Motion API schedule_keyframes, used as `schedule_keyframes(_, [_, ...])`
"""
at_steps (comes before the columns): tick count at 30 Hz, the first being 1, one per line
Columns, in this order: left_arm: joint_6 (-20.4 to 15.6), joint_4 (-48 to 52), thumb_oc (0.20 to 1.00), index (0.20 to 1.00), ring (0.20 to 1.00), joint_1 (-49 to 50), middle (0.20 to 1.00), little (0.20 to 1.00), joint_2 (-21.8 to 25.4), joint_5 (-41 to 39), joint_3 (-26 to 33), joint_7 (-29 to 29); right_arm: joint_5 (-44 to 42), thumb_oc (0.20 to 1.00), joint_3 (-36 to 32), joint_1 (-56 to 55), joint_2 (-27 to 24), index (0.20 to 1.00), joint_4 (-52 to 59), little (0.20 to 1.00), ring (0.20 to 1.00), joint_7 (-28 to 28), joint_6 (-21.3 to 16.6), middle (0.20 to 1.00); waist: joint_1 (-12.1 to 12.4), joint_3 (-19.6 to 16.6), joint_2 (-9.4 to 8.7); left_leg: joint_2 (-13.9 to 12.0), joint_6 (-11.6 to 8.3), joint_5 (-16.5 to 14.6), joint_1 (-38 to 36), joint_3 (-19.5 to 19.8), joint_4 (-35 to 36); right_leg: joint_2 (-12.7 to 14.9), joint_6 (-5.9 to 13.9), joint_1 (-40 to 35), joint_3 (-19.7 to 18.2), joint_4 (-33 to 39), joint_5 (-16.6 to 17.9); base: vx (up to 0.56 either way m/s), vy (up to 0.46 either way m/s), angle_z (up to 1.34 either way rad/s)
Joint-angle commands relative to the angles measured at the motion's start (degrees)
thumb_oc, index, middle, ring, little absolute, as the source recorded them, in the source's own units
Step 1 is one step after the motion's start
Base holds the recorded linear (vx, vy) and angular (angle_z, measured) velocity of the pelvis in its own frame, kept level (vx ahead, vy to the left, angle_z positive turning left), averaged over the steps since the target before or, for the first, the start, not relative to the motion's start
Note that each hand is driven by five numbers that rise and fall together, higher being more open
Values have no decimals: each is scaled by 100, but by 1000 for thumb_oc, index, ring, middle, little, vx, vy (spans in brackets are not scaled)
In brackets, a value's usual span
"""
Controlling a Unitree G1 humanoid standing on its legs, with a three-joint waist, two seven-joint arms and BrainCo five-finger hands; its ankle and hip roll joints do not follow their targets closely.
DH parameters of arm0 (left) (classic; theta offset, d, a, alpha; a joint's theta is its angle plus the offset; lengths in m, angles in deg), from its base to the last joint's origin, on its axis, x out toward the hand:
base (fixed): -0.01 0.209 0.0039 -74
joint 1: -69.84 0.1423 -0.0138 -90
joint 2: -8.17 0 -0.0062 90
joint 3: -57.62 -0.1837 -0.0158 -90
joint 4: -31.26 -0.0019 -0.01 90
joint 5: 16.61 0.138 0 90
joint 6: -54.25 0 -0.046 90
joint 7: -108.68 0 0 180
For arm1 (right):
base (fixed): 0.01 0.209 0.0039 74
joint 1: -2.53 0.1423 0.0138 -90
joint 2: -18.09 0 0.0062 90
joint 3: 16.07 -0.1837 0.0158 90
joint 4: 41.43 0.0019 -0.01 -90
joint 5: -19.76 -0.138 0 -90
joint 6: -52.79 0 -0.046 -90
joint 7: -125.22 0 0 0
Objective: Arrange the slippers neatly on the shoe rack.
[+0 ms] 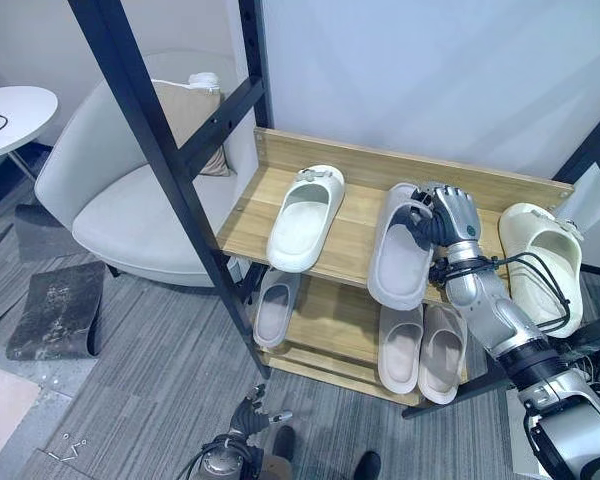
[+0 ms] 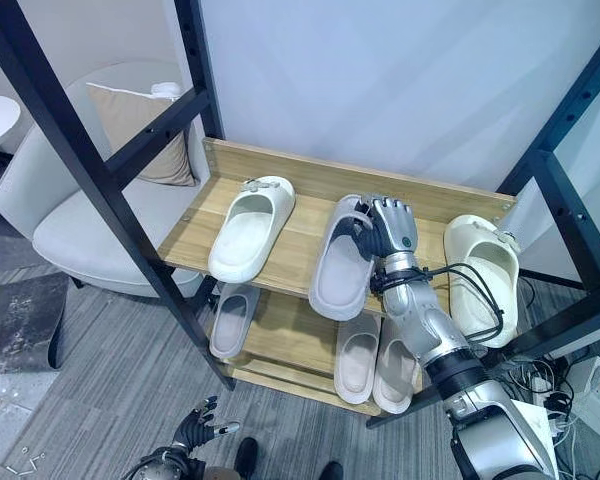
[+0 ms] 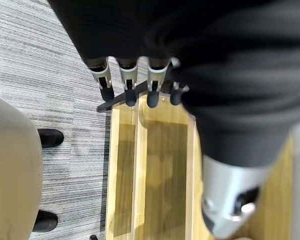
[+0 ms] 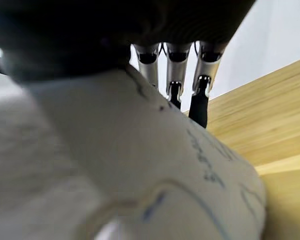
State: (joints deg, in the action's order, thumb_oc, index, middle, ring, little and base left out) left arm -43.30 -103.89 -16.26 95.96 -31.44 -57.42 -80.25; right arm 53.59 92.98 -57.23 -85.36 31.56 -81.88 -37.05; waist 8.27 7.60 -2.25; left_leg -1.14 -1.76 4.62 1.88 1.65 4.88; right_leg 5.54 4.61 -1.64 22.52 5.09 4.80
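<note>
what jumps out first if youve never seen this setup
The right hand grips the strap of a grey slipper in the middle of the wooden rack's top shelf, its heel hanging over the front edge. A white slipper lies to its left and a cream one at the right end, with three more slippers on the lower shelf. The left hand hangs low over the carpet.

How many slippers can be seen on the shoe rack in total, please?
6. Top shelf: a white slipper on the left, a grey slipper under the right hand, a cream slipper at the right end. Lower shelf: one grey slipper left, a pair right. Others may be hidden.
</note>
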Motion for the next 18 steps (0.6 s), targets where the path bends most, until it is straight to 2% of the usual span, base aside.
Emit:
schedule_keyframes(1, [-245, -91, 1000, 1000, 1000, -436, 1000, 1000, -92, -21, -242, -48, -100, 200, -299, 139, -301, 200, 409, 200, 200, -128, 22, 200, 212, 74, -86, 135, 41, -578, -430, 193, -10, 181, 400, -412, -23, -9, -451, 0, 0, 0])
schedule_keyframes(6, [-182, -128, 1000, 1000, 1000, -397, 1000, 1000, -158, 32, -133, -106, -521, 200, -1309, -453, -99, 200, 1981, 200, 200, -525, -313, 200, 11, 21, -17, 121, 38, -575, -469, 140, 1, 187, 395, -424, -69, -9, -473, 0, 0, 0])
schedule_keyframes(9, [-176, -128, 1000, 1000, 1000, -359, 1000, 1000, -169, 57, -129, -123, -682, 200, -1590, -643, -7, 200, 2434, 200, 200, -615, -461, 200, -41, 1, -4, 120, 35, -568, -479, 123, 4, 184, 393, -431, -76, -9, -474, -3, -7, -1])
schedule_keyframes(12, [-159, -153, 1000, 1000, 1000, -339, 1000, 1000, -185, 129, -149, -116, -1113, 200, -1806, -727, 202, 200, 3130, 200, 200, -619, -850, 200, -110, -28, 9, 111, 30, -561, -491, 111, 7, 179, 385, -431, -96, -9, -477, -10, -22, -2])
schedule_keyframes(13, [-158, -167, 1000, 1000, 1000, -344, 1000, 1000, -200, 146, -175, -118, -1427, 200, -1789, -699, 322, 200, 3335, 200, 200, -570, -1065, 200, -127, -30, 21, 114, 28, -554, -489, 108, 8, 177, 382, -428, -102, -9, -476, -66, -43, -3])
schedule_keyframes(14, [-118, -67, 1000, 1000, 1000, -343, 1000, 1000, -208, 96, -239, -112, -3210, 200, -1560, -776, 848, 200, 3754, 200, 200, 76, -1767, 200, -150, -28, 51, 108, 4, -515, -480, 109, 12, 186, 358, -433, -79, -9, -469, -68, -53, -5])
schedule_keyframes(15, [-100, -44, 1000, 1000, 1000, -332, 1000, 1000, -198, 81, -257, -102, -3921, 200, -1359, -775, 1050, 200, 3887, 200, 200, 351, -1973, 200, -133, -15, 62, 93, -15, -528, -501, 105, 12, 177, 351, -459, -68, -9, -476, -66, -42, -5])
schedule_keyframes(16, [-99, -42, 1000, 1000, 1000, -333, 1000, 1000, -195, 81, -256, -101, -3935, 200, -1367, -774, 1050, 200, 3888, 200, 200, 365, -1974, 200, -141, -20, 55, 104, -9, -503, -480, 112, 12, 187, 352, -443, -61, -9, -459, -45, -41, -6])
schedule_keyframes(17, [-59, -51, 1000, 1000, 1000, -372, 1000, 1000, -207, 41, -262, -148, -5114, 200, -809, -780, 1365, 200, 4194, 200, 200, 882, -2255, 200, -114, -1, 78, 98, -36, -495, -484, 118, 12, 177, 334, -463, -50, -9, -457, -44, -15, -3])
schedule_keyframes(18, [-58, -50, 1000, 1000, 1000, -373, 1000, 1000, -207, 41, -260, -148, -5125, 200, -812, -778, 1364, 200, 4193, 200, 200, 893, -2256, 200, -126, -10, 72, 108, -30, -473, -462, 127, 12, 187, 336, -445, -41, -9, -443, -51, -24, -1])
